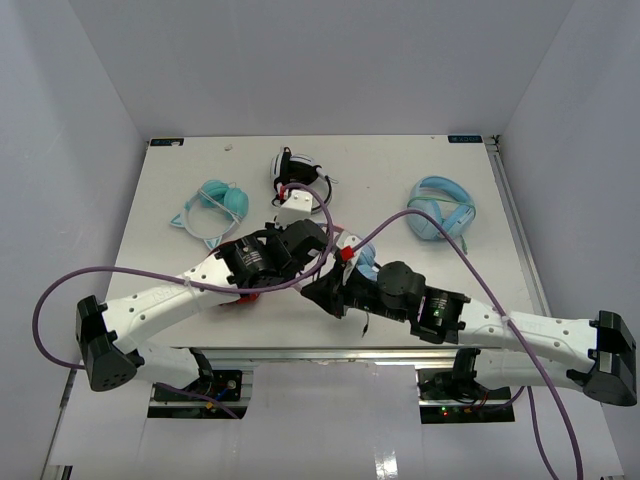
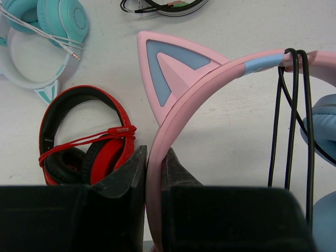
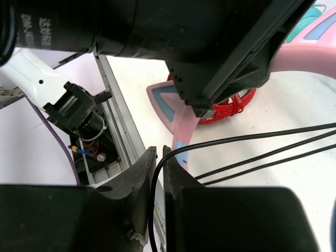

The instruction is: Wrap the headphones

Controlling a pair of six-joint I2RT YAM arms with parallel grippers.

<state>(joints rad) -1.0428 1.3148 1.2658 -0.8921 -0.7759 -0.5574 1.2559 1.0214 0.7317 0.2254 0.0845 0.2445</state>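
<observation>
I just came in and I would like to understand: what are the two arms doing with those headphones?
The left hand is shut on the pink headband of the cat-eared headphones. The right hand seems to pinch their thin black cable, which is already looped over the headband. The wrapping is therefore under way, not finished. A red pair lies on the table beside them.

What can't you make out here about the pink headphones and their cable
Ear cups of the headphones: top view, arms mostly cover them; left wrist view, the right edge cuts them.
Plug end of cable: top view, too small to make out clearly.
Whether the right gripper pinches the cable: right wrist view, gap too narrow to judge.
</observation>
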